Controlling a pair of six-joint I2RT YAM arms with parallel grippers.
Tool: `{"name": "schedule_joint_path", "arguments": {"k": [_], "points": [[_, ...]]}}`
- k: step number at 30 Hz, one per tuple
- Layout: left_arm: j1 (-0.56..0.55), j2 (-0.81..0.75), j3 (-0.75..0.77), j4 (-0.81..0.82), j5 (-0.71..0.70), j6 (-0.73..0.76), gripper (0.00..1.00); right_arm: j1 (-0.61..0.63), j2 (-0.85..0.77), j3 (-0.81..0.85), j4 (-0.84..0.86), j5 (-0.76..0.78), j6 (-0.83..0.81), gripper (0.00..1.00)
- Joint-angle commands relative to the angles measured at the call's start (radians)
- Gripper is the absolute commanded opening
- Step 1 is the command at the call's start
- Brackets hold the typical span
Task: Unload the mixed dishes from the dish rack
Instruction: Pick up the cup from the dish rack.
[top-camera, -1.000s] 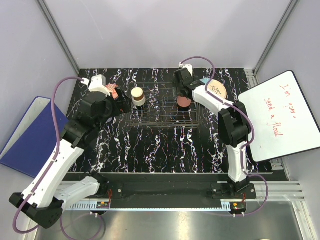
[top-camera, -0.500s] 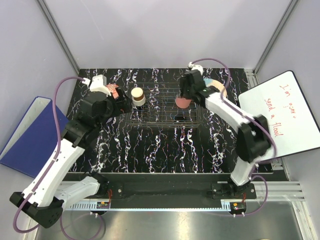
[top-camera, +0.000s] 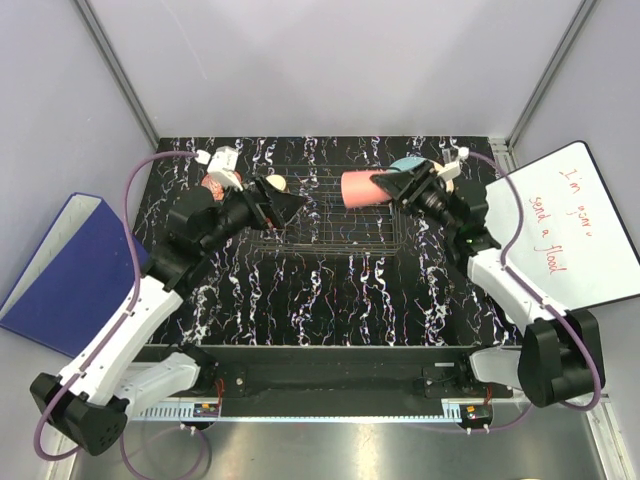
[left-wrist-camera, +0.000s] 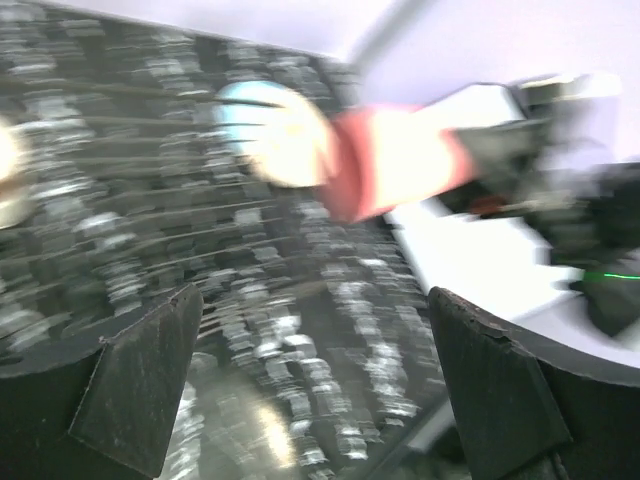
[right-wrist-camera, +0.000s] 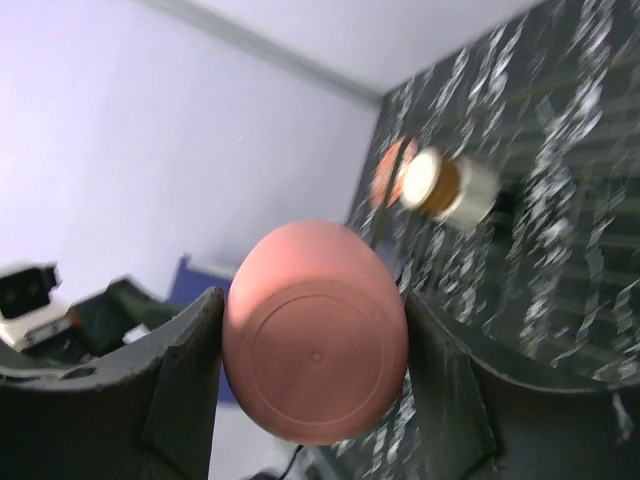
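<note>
Right tool (top-camera: 380, 187) clamped on the salmon-pink cup (top-camera: 357, 188), which is held on its side over the right half of the dish rack (top-camera: 320, 225). Left tool (top-camera: 278, 207) has its fingers spread with nothing between them, at the rack's left end, just beside the whitish cup (top-camera: 272, 184). Red-orange bowl (top-camera: 212, 187) sits on the counter (top-camera: 330, 290) left of the rack. Plate (top-camera: 404, 164) partly hidden behind the right tool.

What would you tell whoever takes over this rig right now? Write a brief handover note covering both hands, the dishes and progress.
Left hand open, empty, near the whitish cup.
Right hand shut on the salmon-pink cup, held above the dish rack.
Plate lies beyond the rack's right end, red-orange bowl beyond its left: seemingly unloaded.
Left to do: set this cup down, unload the whitish cup.
</note>
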Motion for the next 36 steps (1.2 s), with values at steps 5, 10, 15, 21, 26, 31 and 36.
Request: {"name": "schedule_joint_path", "arguments": {"k": [5,10,15,21,26,31,36], "points": [[0.006,0.091,-0.051,0.556,0.392,-0.234,0.99,0.039,-0.028,-0.115,0.556,-0.234,0.329,0.0],[-0.004,0.126,-0.077,0.593,0.399,-0.268,0.98,0.099,-0.084,-0.101,0.414,-0.204,0.214,0.0],[-0.019,0.144,-0.085,0.603,0.395,-0.269,0.97,0.159,-0.077,-0.076,0.392,-0.188,0.171,0.0],[-0.036,0.149,-0.091,0.646,0.409,-0.289,0.96,0.255,-0.032,-0.041,0.323,-0.142,0.112,0.0],[-0.066,0.138,-0.094,0.663,0.427,-0.292,0.86,0.281,0.018,-0.02,0.338,-0.139,0.106,0.0],[-0.076,0.1,-0.086,0.547,0.377,-0.231,0.93,0.281,-0.034,-0.007,0.265,-0.096,0.036,0.0],[-0.074,0.022,-0.045,0.386,0.214,-0.111,0.98,0.281,-0.158,0.046,-0.005,0.008,-0.144,0.0]]}}
